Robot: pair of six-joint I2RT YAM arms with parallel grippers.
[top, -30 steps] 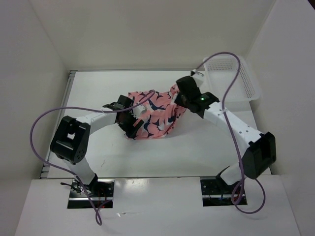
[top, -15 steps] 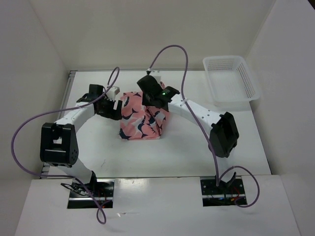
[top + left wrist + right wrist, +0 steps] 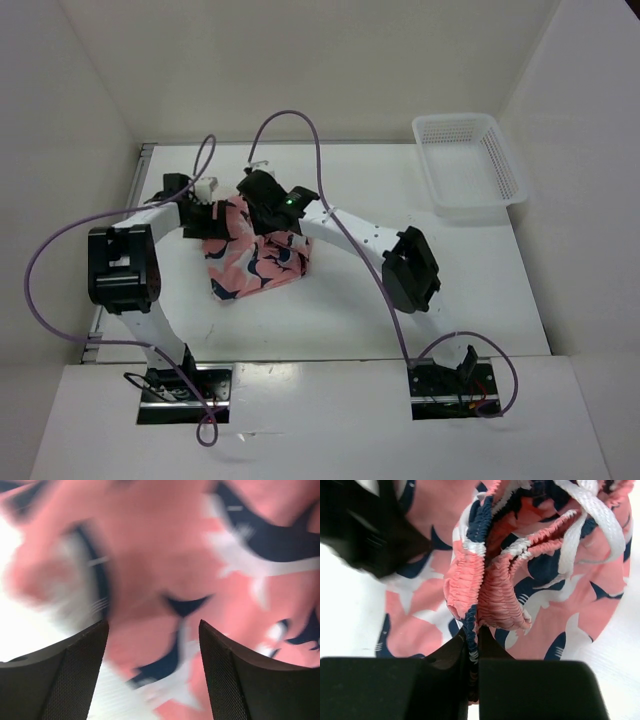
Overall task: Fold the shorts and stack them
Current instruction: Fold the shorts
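Observation:
The salmon-pink shark-print shorts (image 3: 252,264) lie bunched on the left part of the table. My right gripper (image 3: 263,205) is shut on the gathered elastic waistband (image 3: 472,587), with the white drawstring (image 3: 592,510) hanging beside it. My left gripper (image 3: 204,217) is at the left edge of the shorts. In the left wrist view its fingers (image 3: 55,680) stand wide apart, and the blurred shorts fabric (image 3: 165,570) fills the view just beyond them. In the right wrist view the left gripper (image 3: 365,530) shows as a dark shape at the upper left.
A white mesh basket (image 3: 468,165) stands at the back right of the table. White walls enclose the table on the left, back and right. Purple cables loop above both arms.
Both arms have swept left across the table, dragging the shorts from the middle to the left side. The shorts are more bunched than before.

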